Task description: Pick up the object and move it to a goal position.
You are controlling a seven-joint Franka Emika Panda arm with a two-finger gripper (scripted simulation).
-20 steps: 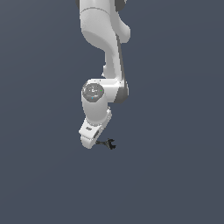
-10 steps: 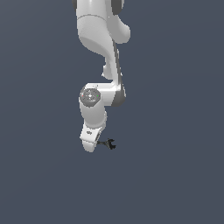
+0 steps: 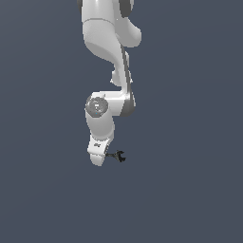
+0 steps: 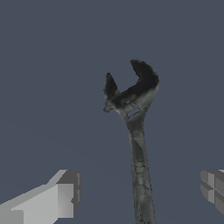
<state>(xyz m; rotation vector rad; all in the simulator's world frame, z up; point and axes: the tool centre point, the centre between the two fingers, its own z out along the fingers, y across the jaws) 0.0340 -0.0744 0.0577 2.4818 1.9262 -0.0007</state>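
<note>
The gripper (image 4: 139,192) is standing wide, its two fingers (image 4: 52,199) showing at either side of the wrist view with the wrench (image 4: 136,131) lying in the gap between them. Neither fingertip is touching the tool's handle — grey floor is showing on both sides of it. The handle is running down the middle of the gap and out of the frame, and the open forked head is pointing away from the hand, beyond the fingertips.

In the exterior view the gripper (image 3: 98,155) is hanging low, pointing down at the floor, with the one wrench (image 3: 116,156) poking out just beside it toward the exterior view's right. From this view the fingers cannot be told apart from the white hand body. The tool is looking very small against the hand, dark grey-black, with its forked end farthest from the gripper.

The arm (image 3: 107,61) is coming down from the top of the exterior view in a near-vertical column, folding at a round grey-capped joint (image 3: 96,106) and then dropping to the hand, tilted slightly toward the exterior view's left at the tip.

The floor (image 3: 190,190) is a plain dark grey-blue surface — one arm and one wrench are on show, and the wrench is lying on that surface.
</note>
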